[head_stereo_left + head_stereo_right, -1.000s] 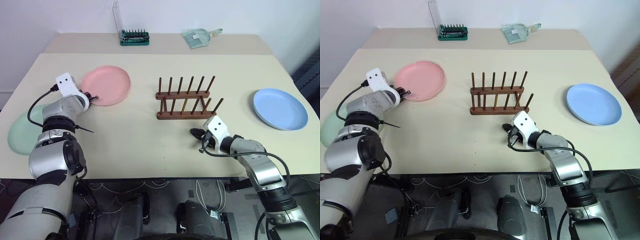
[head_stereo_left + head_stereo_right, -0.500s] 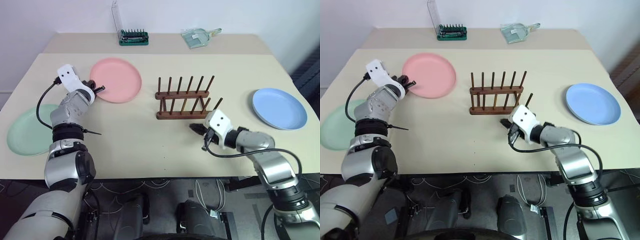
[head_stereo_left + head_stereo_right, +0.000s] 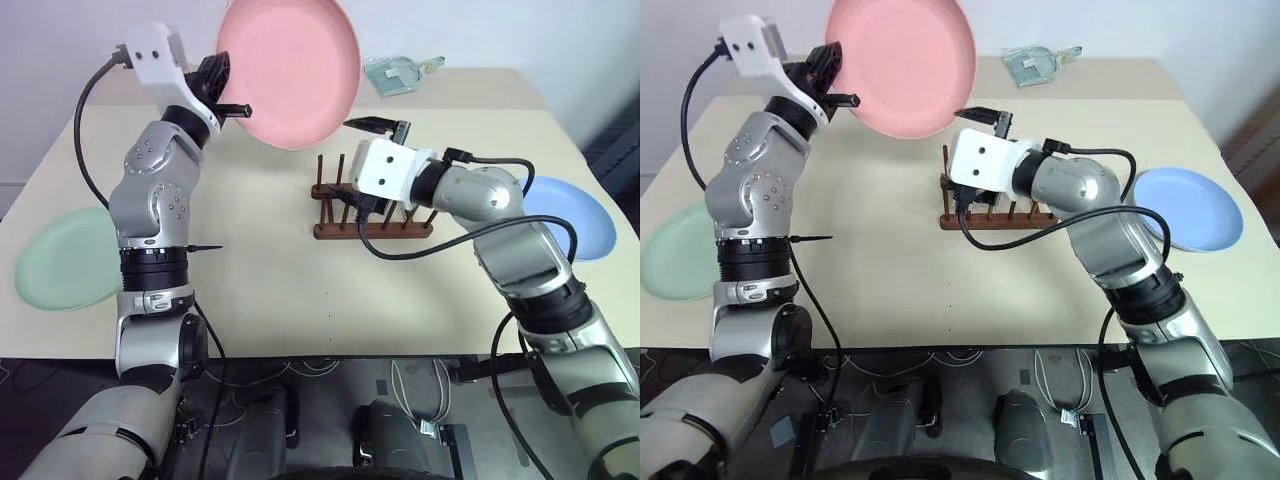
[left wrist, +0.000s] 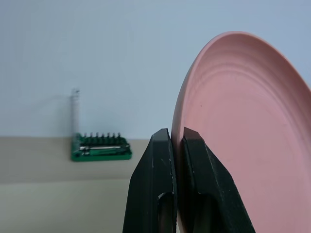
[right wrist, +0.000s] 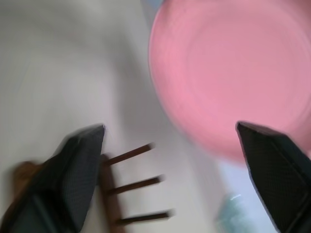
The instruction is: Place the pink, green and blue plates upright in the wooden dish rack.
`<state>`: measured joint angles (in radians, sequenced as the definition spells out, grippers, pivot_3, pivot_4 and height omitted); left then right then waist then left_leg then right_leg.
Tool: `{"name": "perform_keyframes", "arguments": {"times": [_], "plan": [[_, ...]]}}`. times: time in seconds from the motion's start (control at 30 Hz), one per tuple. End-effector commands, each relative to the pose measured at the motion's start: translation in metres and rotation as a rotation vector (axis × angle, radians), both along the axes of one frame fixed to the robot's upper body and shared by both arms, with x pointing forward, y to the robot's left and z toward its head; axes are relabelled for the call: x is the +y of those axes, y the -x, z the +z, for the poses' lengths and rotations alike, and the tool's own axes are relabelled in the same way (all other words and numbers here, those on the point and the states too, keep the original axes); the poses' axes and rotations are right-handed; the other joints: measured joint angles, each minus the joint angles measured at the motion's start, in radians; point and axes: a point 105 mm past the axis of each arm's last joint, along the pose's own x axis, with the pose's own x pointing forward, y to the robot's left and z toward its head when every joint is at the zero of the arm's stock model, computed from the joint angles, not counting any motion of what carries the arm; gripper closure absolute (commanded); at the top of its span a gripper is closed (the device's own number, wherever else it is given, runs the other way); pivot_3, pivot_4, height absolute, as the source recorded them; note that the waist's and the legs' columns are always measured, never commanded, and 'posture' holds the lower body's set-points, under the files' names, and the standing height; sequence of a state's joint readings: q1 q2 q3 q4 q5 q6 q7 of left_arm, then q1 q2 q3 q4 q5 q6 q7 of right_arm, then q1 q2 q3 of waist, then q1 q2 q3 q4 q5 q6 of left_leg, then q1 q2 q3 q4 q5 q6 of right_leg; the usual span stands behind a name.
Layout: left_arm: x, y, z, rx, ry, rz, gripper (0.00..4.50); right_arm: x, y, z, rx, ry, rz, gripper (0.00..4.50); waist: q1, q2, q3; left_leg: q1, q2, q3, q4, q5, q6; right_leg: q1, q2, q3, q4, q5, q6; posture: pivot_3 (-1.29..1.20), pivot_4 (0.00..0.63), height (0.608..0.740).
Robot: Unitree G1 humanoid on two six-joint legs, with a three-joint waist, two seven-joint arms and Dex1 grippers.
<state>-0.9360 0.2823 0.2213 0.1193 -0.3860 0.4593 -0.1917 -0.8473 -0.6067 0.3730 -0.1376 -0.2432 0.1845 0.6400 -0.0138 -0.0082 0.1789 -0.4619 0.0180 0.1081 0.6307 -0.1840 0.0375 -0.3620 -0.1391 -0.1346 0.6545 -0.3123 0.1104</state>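
Pink plate [image 3: 290, 68]: pastel pink, plain, no pattern. Green plate [image 3: 62, 258]: pale mint, plain. Blue plate [image 3: 570, 215]: light blue, plain. Rack [image 3: 372, 208]: dark reddish-brown wood, rails and pegs alike. Table [image 3: 300, 290]: flat cream-beige, unmarked. Left gripper [image 4: 177, 145]: black fingers on a white housing, silver-grey arm behind, black cable. Right gripper [image 5: 175, 145]: black fingers, finely dotted texture, white housing, silver-grey arm. Bit case [image 4: 101, 147]: green base, clear lid, row of dark bits. Dustpan [image 3: 398, 73]: translucent pale green. Wall: plain white.
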Motion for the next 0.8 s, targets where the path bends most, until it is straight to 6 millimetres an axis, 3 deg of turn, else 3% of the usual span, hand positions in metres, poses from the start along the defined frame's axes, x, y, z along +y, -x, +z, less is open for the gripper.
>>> {"name": "perform_keyframes", "arguments": {"times": [0.03,0.33,0.4,0.63,0.77,0.8], "plan": [[-0.017,0.016,0.019,-0.076,-0.034,-0.036,4.50,0.007,-0.005,0.011,-0.162,0.077,0.003,0.29,-0.001,0.000,0.000,0.000,0.000,0.000,0.000,0.000,0.000,0.000,0.000,0.000,0.000,0.000,0.000,0.00,0.150,0.737],[-0.037,0.029,0.013,-0.052,-0.028,-0.094,4.50,0.007,-0.022,-0.005,-0.279,0.192,-0.036,0.29,-0.001,0.000,0.000,0.000,0.000,0.000,0.000,0.000,0.000,0.000,0.000,0.000,0.000,0.000,0.000,0.00,0.150,0.737],[-0.036,0.029,0.012,-0.046,-0.025,-0.096,4.50,0.006,-0.023,-0.005,-0.291,0.192,-0.039,1.04,-0.001,0.000,0.000,0.000,0.001,0.000,0.000,0.000,0.000,0.000,0.000,0.000,0.000,0.000,0.000,0.00,0.150,0.737],[-0.036,0.026,0.006,-0.007,0.007,-0.112,4.50,0.007,-0.020,-0.005,-0.331,0.189,-0.036,4.46,-0.002,0.000,0.000,0.000,0.001,0.000,0.000,0.000,0.000,0.000,0.001,0.000,0.000,0.000,0.000,0.00,0.150,0.737],[-0.040,0.027,0.005,0.011,0.064,-0.161,4.50,0.007,-0.018,-0.007,-0.336,0.188,-0.035,4.46,0.000,0.000,0.000,0.000,0.001,0.000,0.000,0.000,0.000,0.001,0.001,0.001,-0.001,0.000,0.000,0.00,0.150,0.737],[-0.041,0.028,0.005,0.008,0.083,-0.175,4.17,0.006,-0.017,-0.007,-0.339,0.189,-0.034,4.49,0.000,0.000,0.000,0.000,0.001,0.000,0.000,0.000,0.000,0.001,0.001,0.000,-0.001,0.000,0.000,0.00,0.150,0.737]]}}
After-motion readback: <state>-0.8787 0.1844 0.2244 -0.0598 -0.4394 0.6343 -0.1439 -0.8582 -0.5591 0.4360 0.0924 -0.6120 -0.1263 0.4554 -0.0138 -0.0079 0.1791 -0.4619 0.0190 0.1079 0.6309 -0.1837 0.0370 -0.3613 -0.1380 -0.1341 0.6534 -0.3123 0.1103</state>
